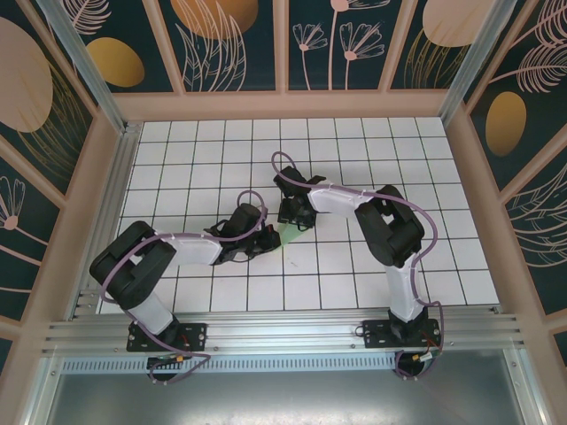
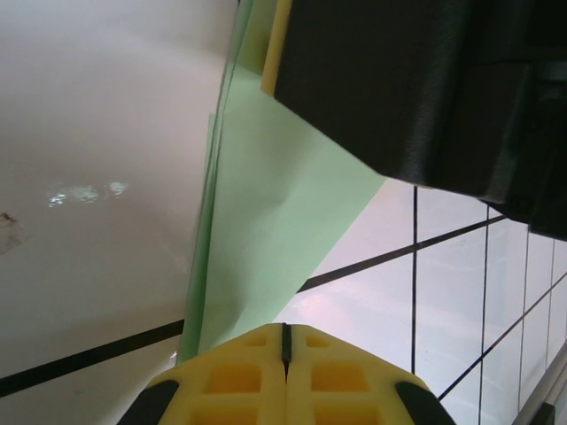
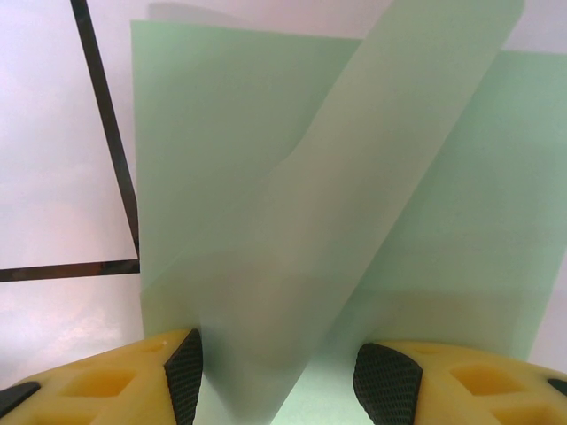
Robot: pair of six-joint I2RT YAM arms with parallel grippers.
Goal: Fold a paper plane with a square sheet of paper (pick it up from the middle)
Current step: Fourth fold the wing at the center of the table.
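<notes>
The left gripper is shown closed by its wrist view; the right gripper, by its own, parted around a flap of the square sheet of paper.

Sheet of paper: thin, matt, slightly see-through where the flap overlaps. Table: white tiled top, glossy, throws reflections; black grid lines look flat. Left gripper fingers: yellow moulded plastic, smooth, low sheen. Right gripper pads: black, fine knurled texture, rubber-like. Arm housings: black matt plastic; covers white, glossy. Front rails: brushed aluminium.
</notes>
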